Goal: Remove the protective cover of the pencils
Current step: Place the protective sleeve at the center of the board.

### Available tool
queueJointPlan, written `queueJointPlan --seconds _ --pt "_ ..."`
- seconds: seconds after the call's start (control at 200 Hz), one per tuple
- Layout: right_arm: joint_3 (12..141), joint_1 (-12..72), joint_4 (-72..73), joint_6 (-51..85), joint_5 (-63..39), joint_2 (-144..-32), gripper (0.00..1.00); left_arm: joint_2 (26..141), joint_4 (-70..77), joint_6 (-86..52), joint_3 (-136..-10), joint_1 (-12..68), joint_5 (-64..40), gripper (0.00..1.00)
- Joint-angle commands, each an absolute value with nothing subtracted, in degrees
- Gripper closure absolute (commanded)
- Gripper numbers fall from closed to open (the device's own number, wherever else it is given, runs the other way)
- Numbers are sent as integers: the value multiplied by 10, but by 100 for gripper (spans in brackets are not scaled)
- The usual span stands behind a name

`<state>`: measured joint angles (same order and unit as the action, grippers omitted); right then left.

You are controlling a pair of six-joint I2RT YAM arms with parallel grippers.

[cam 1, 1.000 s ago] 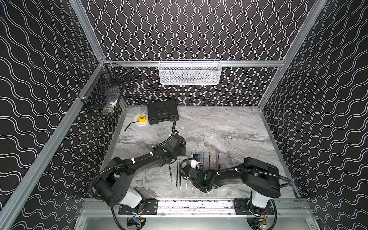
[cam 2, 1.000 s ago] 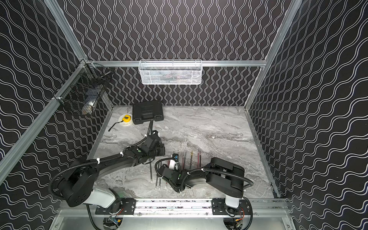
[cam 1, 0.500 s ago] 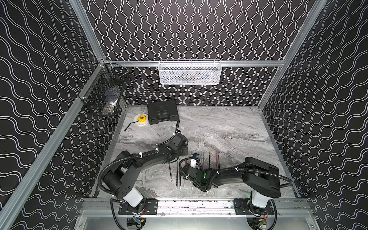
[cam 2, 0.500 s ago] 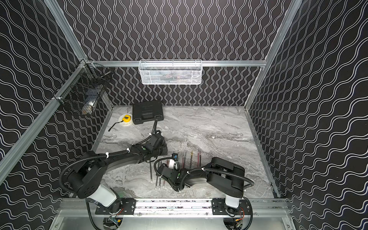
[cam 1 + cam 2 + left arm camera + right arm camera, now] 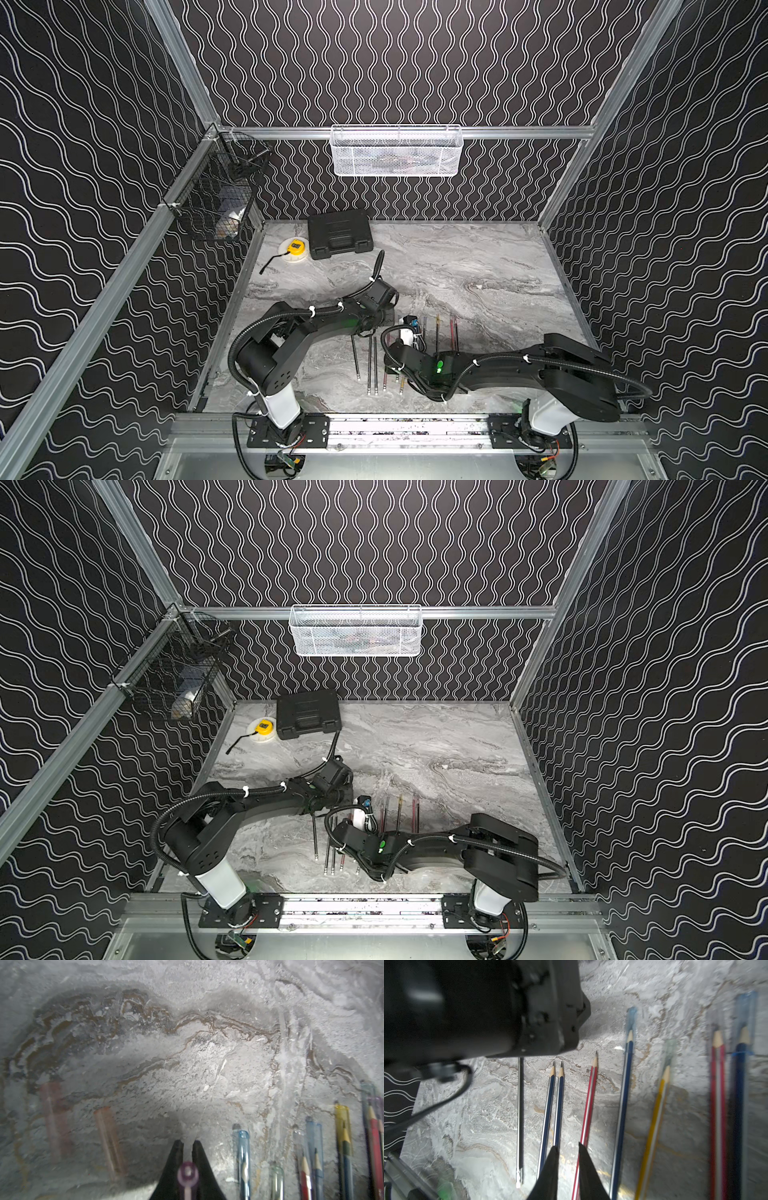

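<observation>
In the left wrist view my left gripper (image 5: 188, 1147) is shut on a purple see-through protective cover (image 5: 187, 1175), seen end on. Two reddish covers (image 5: 109, 1138) lie loose on the marble. Beside it, pencils (image 5: 243, 1157) still wear clear blue, yellow and greenish covers. In the right wrist view my right gripper (image 5: 567, 1145) hovers low over the row with its jaws slightly open and nothing held between them. Two bare dark blue pencils (image 5: 556, 1105) and a bare red-striped pencil (image 5: 589, 1101) lie under it. Further along, a blue cover (image 5: 631, 1018) sits on a dark pencil's tip.
In both top views the pencils (image 5: 370, 365) (image 5: 332, 850) lie in a row near the front edge, between the left arm (image 5: 332, 324) and the right arm (image 5: 498, 370). A black case (image 5: 338, 235) and a yellow tape measure (image 5: 296, 248) sit at the back left.
My left arm has lowered its gripper a little. The right arm has risen a little.
</observation>
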<state>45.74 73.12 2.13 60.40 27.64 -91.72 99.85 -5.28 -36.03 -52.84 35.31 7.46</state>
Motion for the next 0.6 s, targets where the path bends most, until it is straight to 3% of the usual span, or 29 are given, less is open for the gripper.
queueJointPlan --seconds 0.0,0.165,0.595 --pt "449 734 -1 601 307 -896 79 1014 -84 -353 -550 354 91 100" --pt "429 733 3 604 319 -879 78 1039 -115 -352 -570 356 107 100" --pt "388 732 10 619 352 -838 74 1029 -139 -350 -574 364 118 88"
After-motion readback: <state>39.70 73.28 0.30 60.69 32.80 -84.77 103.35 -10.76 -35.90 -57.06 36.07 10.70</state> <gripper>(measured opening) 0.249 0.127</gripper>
